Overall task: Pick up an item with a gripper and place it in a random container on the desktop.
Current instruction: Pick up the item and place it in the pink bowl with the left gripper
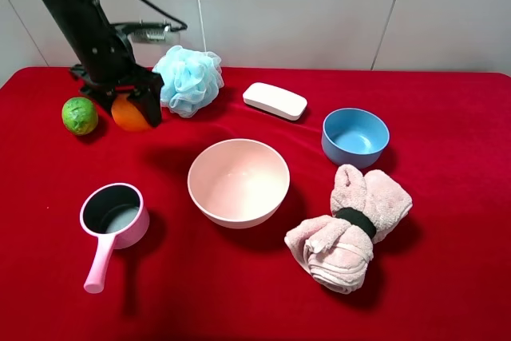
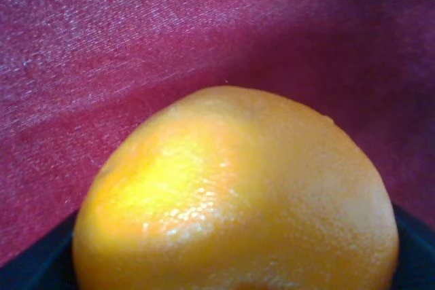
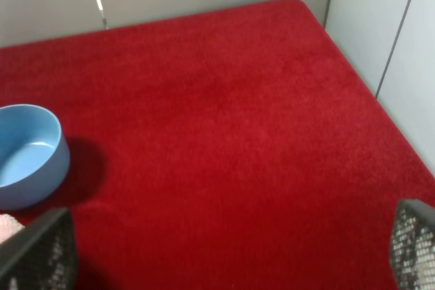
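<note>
Just right of the lime [image 1: 80, 115], your left tool [image 1: 132, 105] looks pinched on the orange [image 1: 128, 115], at the far left of the surface [image 1: 447, 277], well clear of the cloth. Keep it up, clear of the lime, and carry it right to the pink bowl [image 1: 192, 177] and release low. The orange is round, glossy and finely pebbled, so I judge it could slip or roll. Your right tool [image 3: 228, 246] hangs spread and empty.
</note>
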Robot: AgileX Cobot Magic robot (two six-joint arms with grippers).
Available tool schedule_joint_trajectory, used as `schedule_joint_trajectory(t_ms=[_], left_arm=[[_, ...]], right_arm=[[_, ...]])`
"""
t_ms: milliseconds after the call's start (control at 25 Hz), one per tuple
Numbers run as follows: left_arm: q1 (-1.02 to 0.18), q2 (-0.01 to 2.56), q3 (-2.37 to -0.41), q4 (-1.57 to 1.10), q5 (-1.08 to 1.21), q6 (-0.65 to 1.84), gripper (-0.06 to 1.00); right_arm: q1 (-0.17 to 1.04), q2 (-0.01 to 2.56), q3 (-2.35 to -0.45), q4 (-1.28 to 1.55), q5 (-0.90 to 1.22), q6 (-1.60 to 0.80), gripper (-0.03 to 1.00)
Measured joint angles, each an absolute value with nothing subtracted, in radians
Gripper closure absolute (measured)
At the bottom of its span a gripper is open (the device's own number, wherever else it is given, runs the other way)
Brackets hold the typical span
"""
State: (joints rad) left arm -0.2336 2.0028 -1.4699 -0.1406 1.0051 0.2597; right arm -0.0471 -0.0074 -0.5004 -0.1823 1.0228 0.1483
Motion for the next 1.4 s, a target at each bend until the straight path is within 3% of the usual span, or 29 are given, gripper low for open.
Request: schedule_joint_trajectory(t_ms=[240,720,1400], left_arm=[[-0.234,2.003,-1.578,-0.142,1.165,0.26,0.21],[-0.258,1.976,-1.655,-0.243,1.167,0.26,0.21],[-0.572,1.953,-1.659,-0.21,1.167,0.26,0.21]], right_arm=[[-0.047,-0.007,-0.5,-0.182,1.023,0.148,0.27],[-0.047,-0.007,-0.5,-0.182,1.023,0.148,0.27],[-0.047,-0.007,-0.5,-0.182,1.023,0.148,0.27]])
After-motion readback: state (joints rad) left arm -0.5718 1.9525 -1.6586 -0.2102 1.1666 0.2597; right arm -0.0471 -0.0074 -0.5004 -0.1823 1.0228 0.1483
